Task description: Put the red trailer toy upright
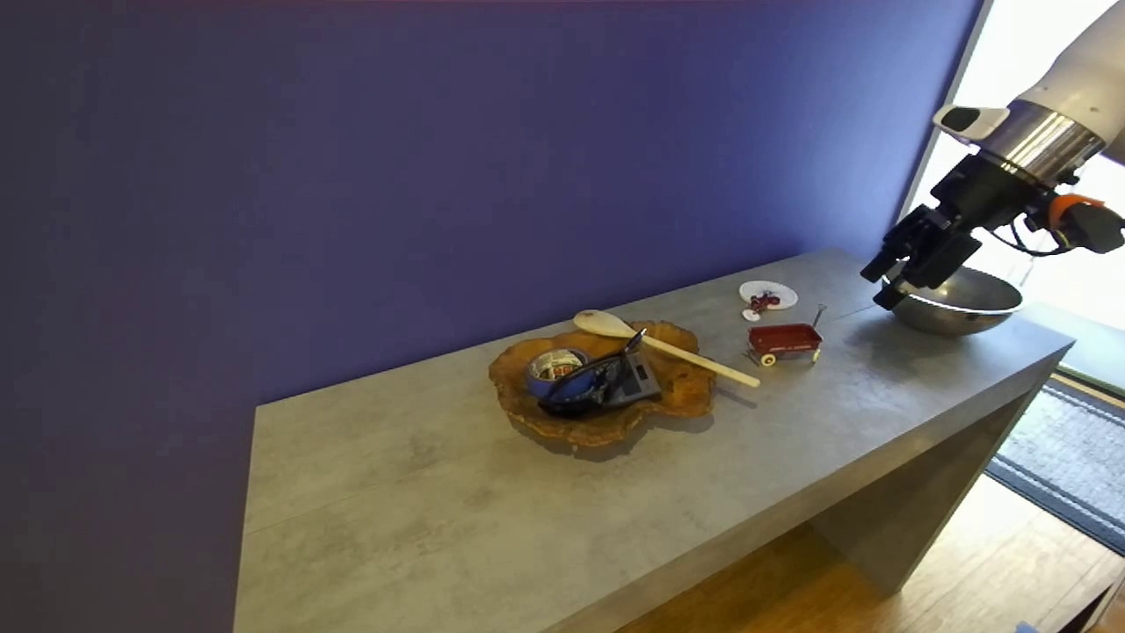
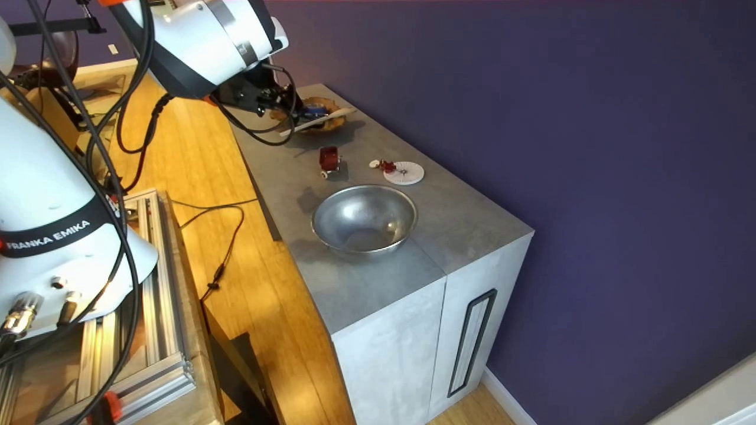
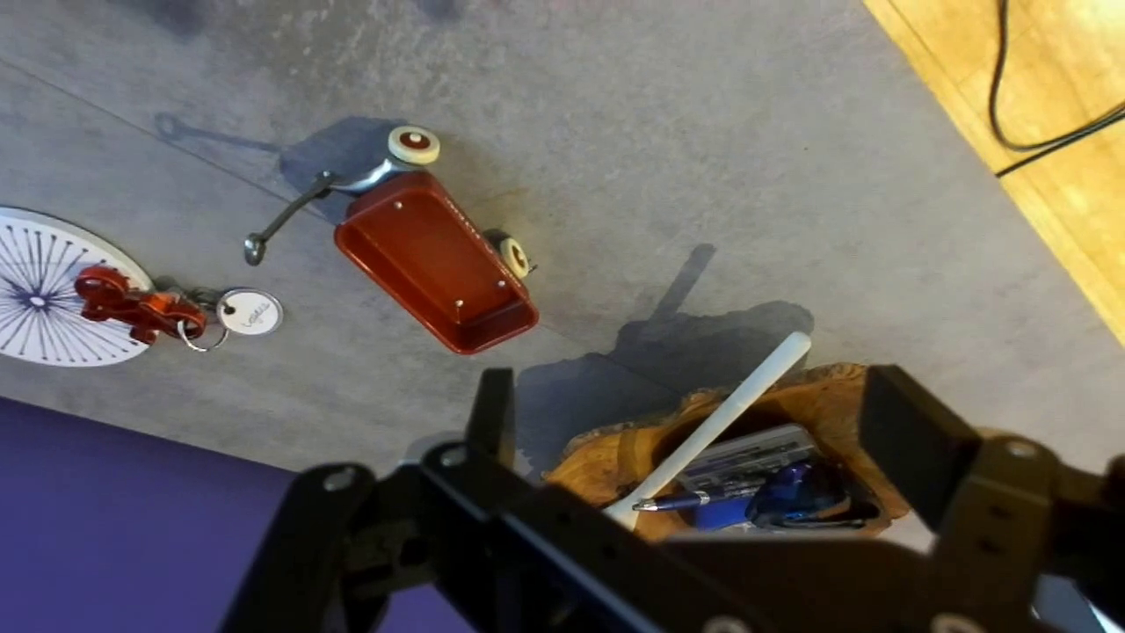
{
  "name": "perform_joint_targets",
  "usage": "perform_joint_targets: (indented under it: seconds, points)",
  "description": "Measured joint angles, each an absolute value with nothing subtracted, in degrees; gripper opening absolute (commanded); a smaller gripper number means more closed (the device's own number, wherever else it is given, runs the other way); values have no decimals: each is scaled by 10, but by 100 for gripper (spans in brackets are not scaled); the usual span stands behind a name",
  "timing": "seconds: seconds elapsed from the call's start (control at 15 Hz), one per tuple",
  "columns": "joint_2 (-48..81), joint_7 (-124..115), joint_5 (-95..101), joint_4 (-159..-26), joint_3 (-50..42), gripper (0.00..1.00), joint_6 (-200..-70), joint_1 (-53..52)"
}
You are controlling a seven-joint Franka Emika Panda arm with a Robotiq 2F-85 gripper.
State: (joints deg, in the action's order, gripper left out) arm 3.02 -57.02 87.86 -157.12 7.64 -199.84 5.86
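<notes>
The red trailer toy is a small red wagon with whitish wheels and a metal handle. It stands upright on its wheels on the grey counter in both exterior views (image 1: 785, 338) (image 2: 329, 158), with its open bed facing up and its handle raised. In the wrist view the wagon (image 3: 431, 259) lies above and left of the fingers, and its bed looks empty. My gripper (image 1: 881, 283) is open, high above the counter and apart from the wagon. In the wrist view the fingers (image 3: 692, 387) are wide apart with nothing between them; the gripper also shows in an exterior view (image 2: 289, 106).
A steel bowl (image 1: 993, 299) stands near the wagon. A round white disc (image 2: 409, 174) with a red item and tag lies wallward. A wooden dish (image 1: 518, 374) holds blue tape, dark glasses, a pen and a wooden spoon (image 1: 703, 360). A purple wall (image 1: 527, 176) bounds the counter.
</notes>
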Motion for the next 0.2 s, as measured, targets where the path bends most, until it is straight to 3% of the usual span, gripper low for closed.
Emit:
perform_joint_targets:
  seconds: [0.2]
  points:
    - [28,-575,881,-1571,76,100,-1998,59]
